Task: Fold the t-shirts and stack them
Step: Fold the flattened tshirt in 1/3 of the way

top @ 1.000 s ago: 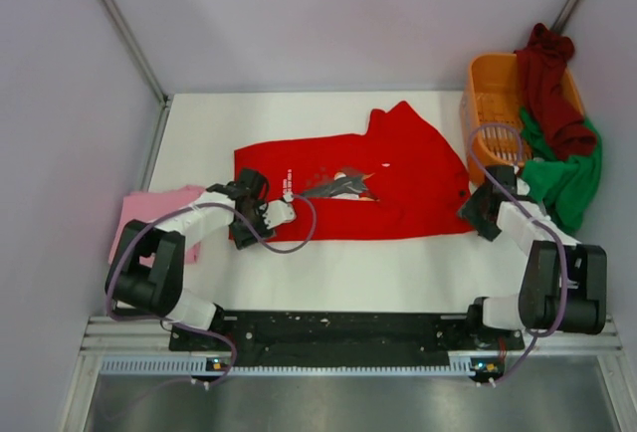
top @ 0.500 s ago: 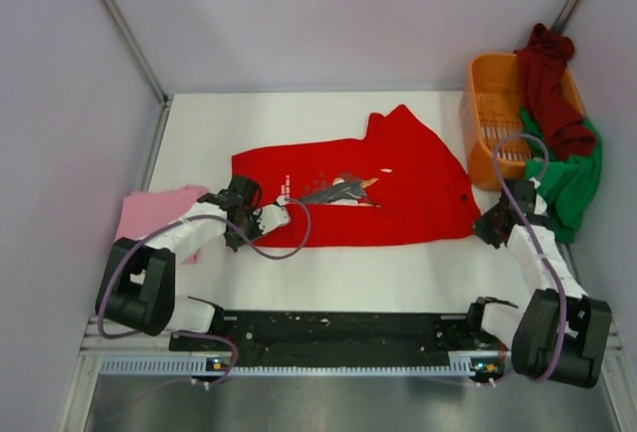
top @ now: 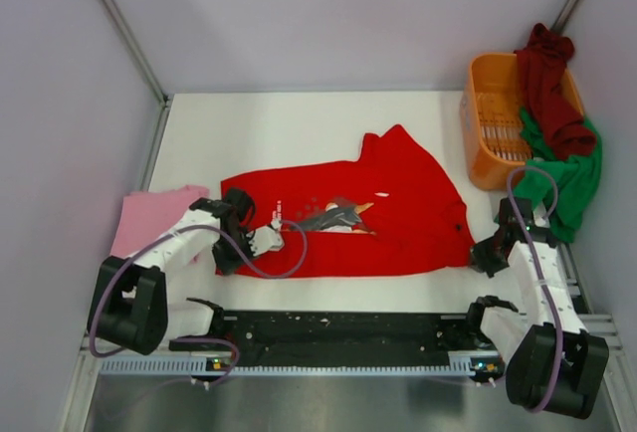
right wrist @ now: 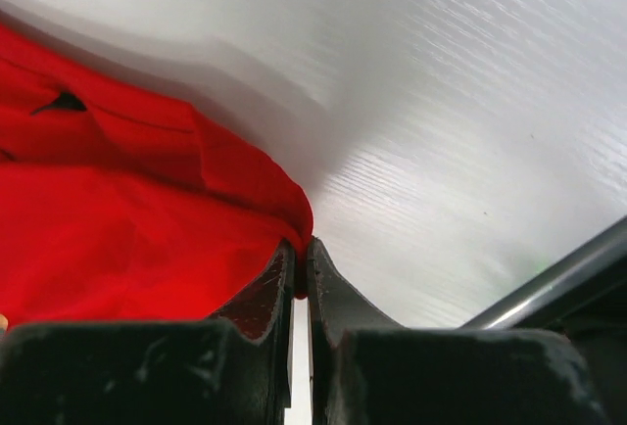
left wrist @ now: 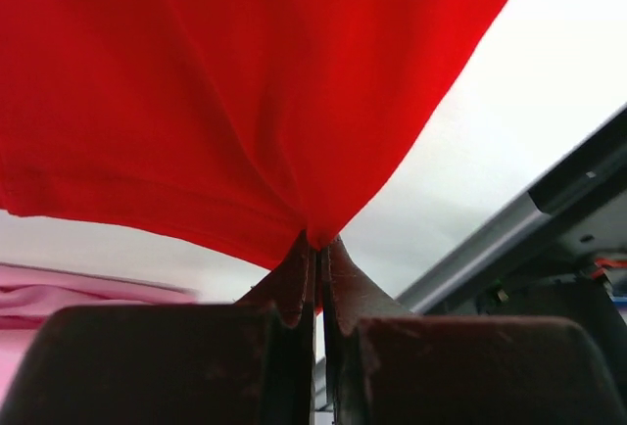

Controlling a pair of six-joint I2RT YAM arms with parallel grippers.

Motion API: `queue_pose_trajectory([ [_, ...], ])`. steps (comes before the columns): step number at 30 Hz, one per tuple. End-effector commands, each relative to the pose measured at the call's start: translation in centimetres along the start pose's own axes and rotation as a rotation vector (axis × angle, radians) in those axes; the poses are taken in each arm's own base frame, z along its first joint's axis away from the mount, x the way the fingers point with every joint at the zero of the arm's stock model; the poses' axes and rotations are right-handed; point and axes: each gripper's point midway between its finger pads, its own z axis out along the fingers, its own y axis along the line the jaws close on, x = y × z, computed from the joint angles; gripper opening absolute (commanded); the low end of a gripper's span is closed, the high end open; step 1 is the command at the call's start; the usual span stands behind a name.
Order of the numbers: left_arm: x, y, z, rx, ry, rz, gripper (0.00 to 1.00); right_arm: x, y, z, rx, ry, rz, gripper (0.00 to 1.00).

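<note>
A bright red t-shirt [top: 398,203] with a dark chest graphic lies spread across the white table, sleeve pointing to the back. My left gripper [top: 227,253] is shut on its near left corner; in the left wrist view the red cloth [left wrist: 245,102] hangs pinched between the jaws of the left gripper [left wrist: 318,249]. My right gripper [top: 480,256] is shut on the shirt's near right corner, where the red hem [right wrist: 196,210] enters the right gripper [right wrist: 301,249]. A pink t-shirt [top: 149,215] lies at the left edge. Maroon [top: 549,84] and green [top: 569,181] t-shirts drape over the basket.
An orange slotted basket [top: 490,123] stands at the back right of the white table [top: 299,123]. A metal rail [top: 338,327] runs along the near edge, seen also as a rail [left wrist: 549,210] in the left wrist view. Grey walls close in both sides.
Both grippers closed on the red shirt's near corners and pulled it toward the near edge. The shirt has slid nearer and stretched wider between them.
</note>
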Motion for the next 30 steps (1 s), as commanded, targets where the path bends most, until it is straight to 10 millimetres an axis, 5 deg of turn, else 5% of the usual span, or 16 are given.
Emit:
queue_pose_trajectory([
  [1,1.5,-2.7,-0.5,0.137,0.051,0.033,0.05,0.8,-2.5,-0.7,0.125,0.026,0.080,0.02],
  [5,0.2,-1.1,-1.6,0.116,0.040,0.037,0.52,-1.4,-3.7,-1.0,0.199,-0.090,0.092,0.26],
  [8,-2.3,2.5,-3.9,0.023,-0.015,-0.041,0.57,-3.1,-2.7,-2.2,0.180,-0.148,0.073,0.58],
  [9,-3.3,4.7,-5.1,-0.035,-0.050,-0.120,0.60,-3.7,-2.4,-2.6,0.179,-0.171,0.072,0.83],
  [15,-6.3,14.8,-10.3,-0.069,-0.319,-0.532,0.61,-5.8,0.3,-4.5,0.079,-0.241,0.074,0.90],
  [19,-6.0,19.9,-10.0,-0.090,-0.389,-0.697,0.59,-8.4,4.2,-8.2,-0.051,-0.405,-0.045,0.88],
  [21,-6.4,21.3,-9.8,-0.086,-0.415,-0.738,0.59,-9.2,7.2,-11.1,-0.120,-0.498,-0.171,0.88],
  [26,-6.6,22.9,-8.0,-0.038,-0.431,-0.809,0.57,-5.4,19.8,-17.8,-0.458,-0.676,-0.748,0.86],
  [30,-6.8,23.5,-6.5,0.006,-0.427,-0.849,0.56,-1.9,27.8,-16.8,-0.593,-0.556,-1.048,0.86],
])
